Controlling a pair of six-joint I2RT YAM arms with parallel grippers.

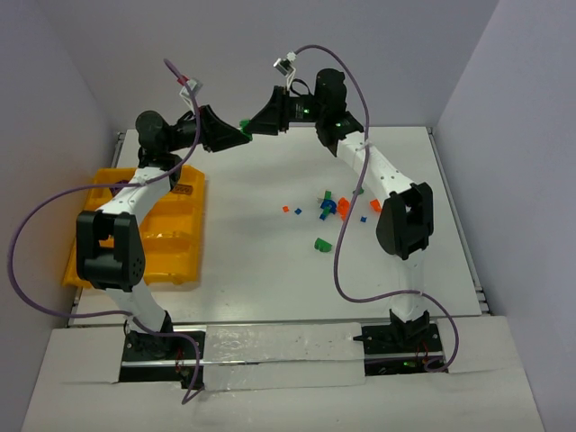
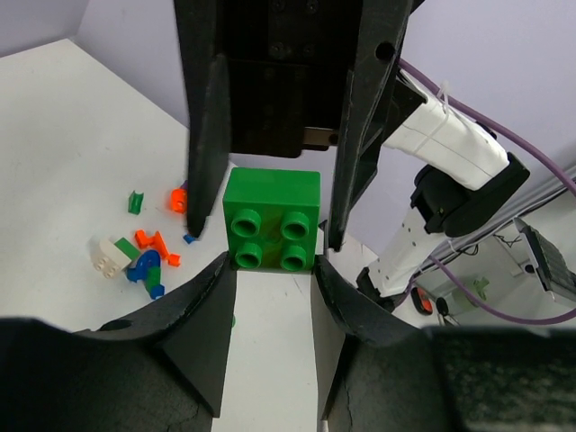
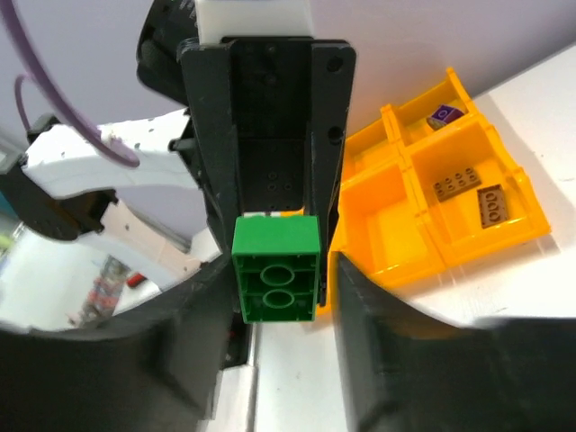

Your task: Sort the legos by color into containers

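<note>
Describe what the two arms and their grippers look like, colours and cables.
Both the left arm and the right arm have white links between bulky black joint housings. A purple cable loops loosely along each. The left gripper and right gripper are matte black, with flat, tapering fingers.

Left hand (image 2: 272,263) raised, clamping green lego (image 2: 272,219); right hand (image 3: 281,263) tip to tip, spread around it

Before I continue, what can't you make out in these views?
- Whether left gripper or right gripper clamps the green brick: both flank it in wrist views; tiny in top view.
- Yellow tray bins: left arm covers some, top view.
- Loose legos: shapes too small, top view.
</note>
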